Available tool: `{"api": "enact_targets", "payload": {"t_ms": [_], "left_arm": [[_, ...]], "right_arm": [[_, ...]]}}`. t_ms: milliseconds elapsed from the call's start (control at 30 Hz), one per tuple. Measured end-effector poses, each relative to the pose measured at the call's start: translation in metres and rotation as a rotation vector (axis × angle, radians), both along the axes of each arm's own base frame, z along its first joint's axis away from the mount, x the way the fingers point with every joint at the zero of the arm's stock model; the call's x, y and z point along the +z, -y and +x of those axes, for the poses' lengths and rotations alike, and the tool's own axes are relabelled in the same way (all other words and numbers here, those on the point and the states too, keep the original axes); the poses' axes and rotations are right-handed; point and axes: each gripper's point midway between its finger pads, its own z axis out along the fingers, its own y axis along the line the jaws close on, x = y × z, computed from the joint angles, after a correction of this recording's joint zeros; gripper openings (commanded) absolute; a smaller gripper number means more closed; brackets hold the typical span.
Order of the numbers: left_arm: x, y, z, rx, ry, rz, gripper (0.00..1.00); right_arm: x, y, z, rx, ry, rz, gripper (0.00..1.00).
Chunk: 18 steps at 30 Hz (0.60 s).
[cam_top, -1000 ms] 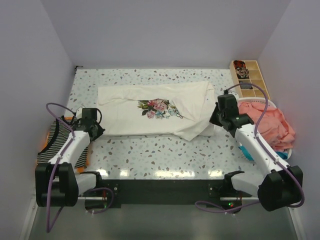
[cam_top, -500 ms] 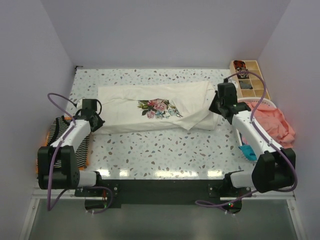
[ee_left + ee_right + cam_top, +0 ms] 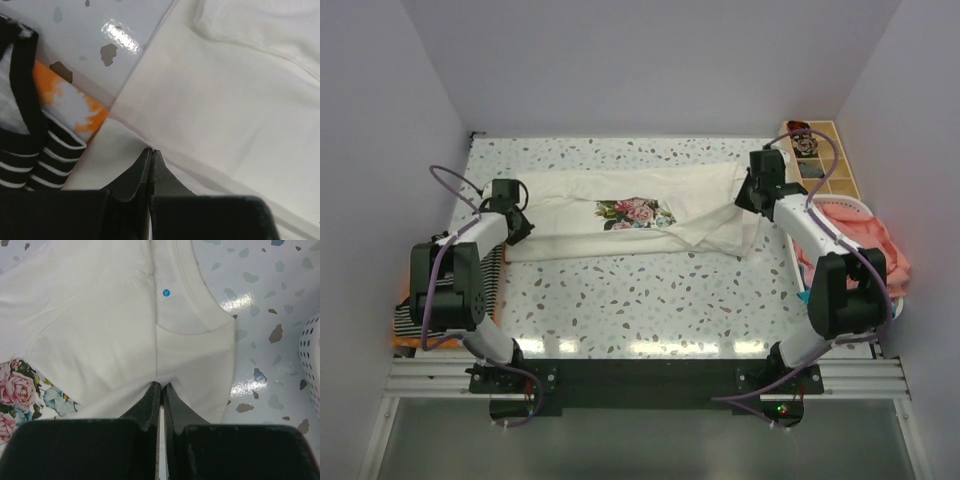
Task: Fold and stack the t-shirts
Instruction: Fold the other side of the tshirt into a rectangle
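Pinches the soft, light, limp cream t-shirt at opposite ends with left pincer and right pincer.

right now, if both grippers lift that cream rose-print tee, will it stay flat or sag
Probably floppy: the cream tee drapes in soft folds, so the span between the left gripper and right gripper would likely sag. Likely light, since small pinches at its edges seem to hold it. The folded-over layer may slip open if jerked.

Speckled table with cream t-shirt spread across its middle, striped t-shirt at left edge, wooden tray far right.
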Motion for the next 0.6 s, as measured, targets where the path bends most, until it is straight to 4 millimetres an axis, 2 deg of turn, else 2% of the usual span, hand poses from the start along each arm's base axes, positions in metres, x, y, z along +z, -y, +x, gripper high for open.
{"api": "enact_targets", "payload": {"t_ms": [67,267,333,367,433,467,500,567,600], "left_arm": [[-0.004,0.001,0.008,-0.007,-0.002,-0.005,0.01],[-0.015,0.002,0.033,-0.038,-0.005,-0.011,0.17],[-0.017,0.002,0.04,-0.045,-0.002,-0.007,0.22],[-0.017,0.001,0.043,-0.051,0.001,-0.003,0.24],[-0.015,-0.001,0.048,-0.054,0.006,0.004,0.29],[-0.014,-0.001,0.049,-0.053,0.011,0.007,0.34],[-0.012,-0.002,0.051,-0.051,0.014,0.011,0.42],[-0.011,-0.005,0.052,-0.044,0.018,0.024,0.76],[-0.01,-0.006,0.052,-0.046,0.017,0.032,0.77]], "right_arm": [[-0.011,0.0,0.009,-0.002,-0.02,-0.001,0.0],[-0.042,-0.006,0.037,-0.004,-0.077,0.003,0.0],[-0.049,-0.01,0.048,0.002,-0.085,0.013,0.19],[-0.052,-0.011,0.054,0.002,-0.087,0.015,0.24],[-0.056,-0.012,0.062,0.001,-0.081,0.018,0.43],[-0.057,-0.012,0.065,0.0,-0.077,0.018,0.56],[-0.056,-0.011,0.069,0.0,-0.069,0.016,0.61],[-0.052,-0.01,0.075,0.005,-0.046,0.013,0.65],[-0.049,-0.01,0.077,0.008,-0.035,0.01,0.68]]}}
